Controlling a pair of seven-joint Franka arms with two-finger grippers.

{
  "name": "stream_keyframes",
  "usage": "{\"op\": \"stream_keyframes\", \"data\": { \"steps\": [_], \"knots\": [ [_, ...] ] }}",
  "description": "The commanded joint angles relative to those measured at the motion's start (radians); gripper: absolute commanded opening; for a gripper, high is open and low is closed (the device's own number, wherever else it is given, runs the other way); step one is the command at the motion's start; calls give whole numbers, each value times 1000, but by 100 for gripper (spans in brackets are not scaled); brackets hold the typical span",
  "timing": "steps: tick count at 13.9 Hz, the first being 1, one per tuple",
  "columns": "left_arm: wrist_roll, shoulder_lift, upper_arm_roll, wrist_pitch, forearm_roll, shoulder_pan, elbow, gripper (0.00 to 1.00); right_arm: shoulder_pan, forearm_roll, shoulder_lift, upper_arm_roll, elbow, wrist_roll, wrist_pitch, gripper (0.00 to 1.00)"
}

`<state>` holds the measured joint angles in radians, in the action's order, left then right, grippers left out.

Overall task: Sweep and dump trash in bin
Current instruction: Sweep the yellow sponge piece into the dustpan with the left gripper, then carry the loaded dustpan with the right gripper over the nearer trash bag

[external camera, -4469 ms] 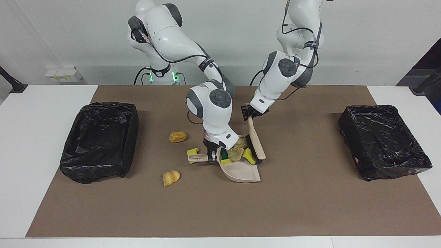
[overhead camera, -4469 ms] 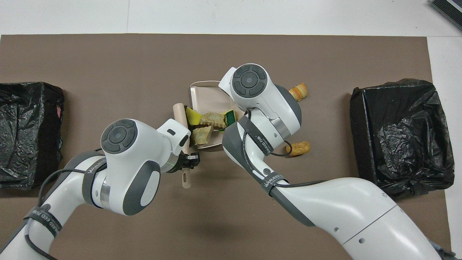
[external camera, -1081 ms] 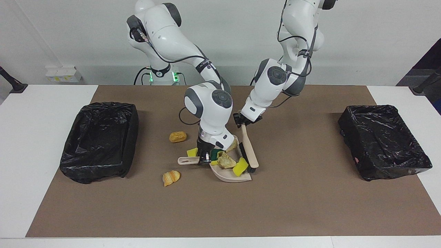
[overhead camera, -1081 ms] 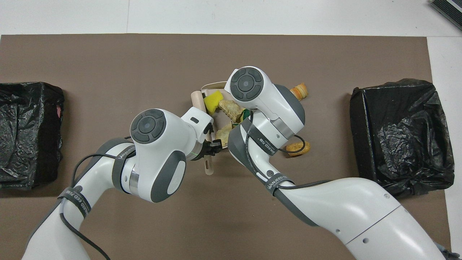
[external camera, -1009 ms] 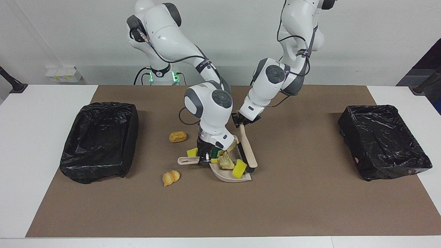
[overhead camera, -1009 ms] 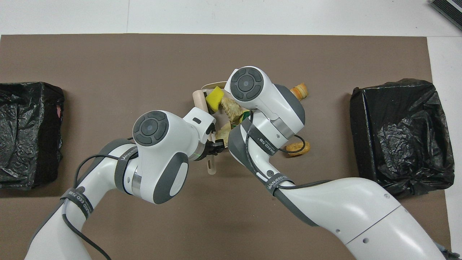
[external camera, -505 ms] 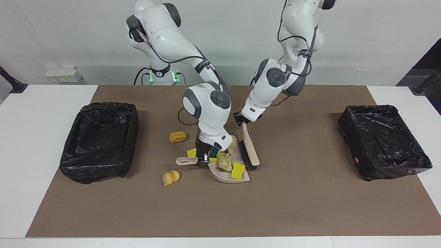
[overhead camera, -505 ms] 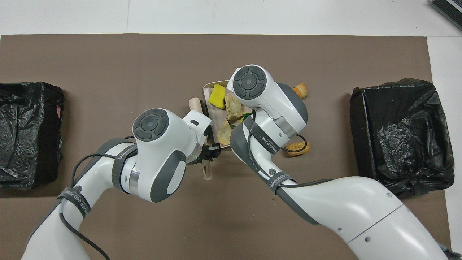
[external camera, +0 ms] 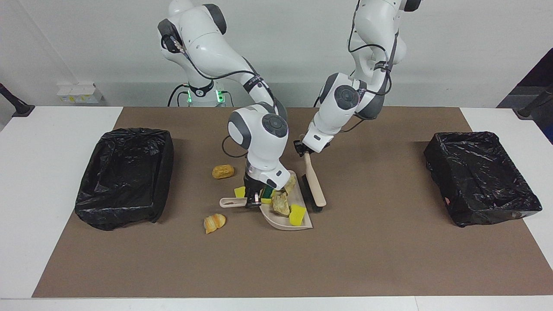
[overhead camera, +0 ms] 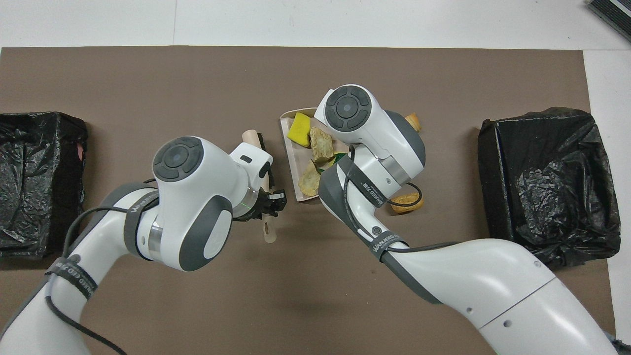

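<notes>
On the brown mat [external camera: 389, 250] in the middle of the worktop [external camera: 52, 181], the right gripper [external camera: 252, 198] is pinching the handle of the beige dustpan [external camera: 283, 219], which carries several pieces of trash [external camera: 281, 204], yellow sponge bits and tan chunks. The left gripper [external camera: 303, 150] is pressed together on the handle of the beige brush [external camera: 314, 186], which stands just beside the dustpan toward the left arm's end. Two orange-brown lumps [external camera: 223, 171] [external camera: 214, 222] lie on the mat toward the right arm's end, between the dustpan and a black-lined bin [external camera: 125, 177]; a second bin [external camera: 481, 177] sits near the other end with open mat around it.
</notes>
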<state>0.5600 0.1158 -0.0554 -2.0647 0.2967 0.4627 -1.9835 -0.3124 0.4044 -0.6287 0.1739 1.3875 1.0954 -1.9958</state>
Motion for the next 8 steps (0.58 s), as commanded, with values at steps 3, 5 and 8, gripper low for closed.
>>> {"op": "stream_keyframes", "data": {
  "steps": [3, 5, 8],
  "knots": [
    [60, -183, -9, 70, -172, 74, -104, 0, 102, -91, 105, 12, 19, 23, -8, 0],
    [63, -275, -11, 48, -176, 131, -237, 0, 149, -99, 182, 12, 42, 30, 11, 0],
    [150, -308, -18, -9, -172, 206, -342, 0, 249, -125, 328, 12, 129, 99, 28, 0]
  ]
}}
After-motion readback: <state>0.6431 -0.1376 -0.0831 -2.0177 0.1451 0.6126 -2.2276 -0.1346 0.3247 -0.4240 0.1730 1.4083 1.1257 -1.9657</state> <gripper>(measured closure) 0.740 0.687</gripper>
